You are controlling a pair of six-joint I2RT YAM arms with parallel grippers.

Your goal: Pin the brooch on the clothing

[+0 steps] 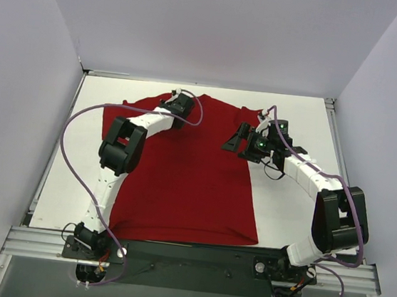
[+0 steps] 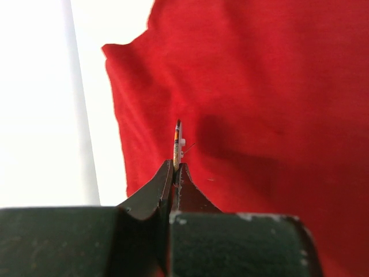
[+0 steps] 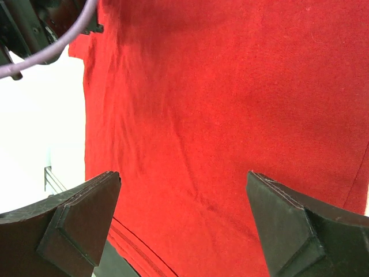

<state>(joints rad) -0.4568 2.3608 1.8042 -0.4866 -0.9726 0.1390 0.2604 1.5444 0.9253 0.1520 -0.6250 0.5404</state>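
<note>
The red T-shirt [image 1: 182,168] lies flat on the white table. It also fills the left wrist view [image 2: 259,104] and the right wrist view [image 3: 219,115]. My left gripper [image 2: 176,166] is shut on the brooch [image 2: 177,138], seen edge-on with orange-yellow and dark patches and a small white pin part on its right side. It hovers above the shirt near a sleeve edge. In the top view the left gripper [image 1: 181,102] is over the shirt's upper left. My right gripper [image 3: 183,190] is open and empty above the shirt; in the top view it [image 1: 233,142] sits over the shirt's right part.
The white table [image 1: 286,201] shows bare to the right and left of the shirt. White walls enclose the back and sides. A purple cable [image 3: 52,34] and part of the left arm cross the right wrist view's top left corner.
</note>
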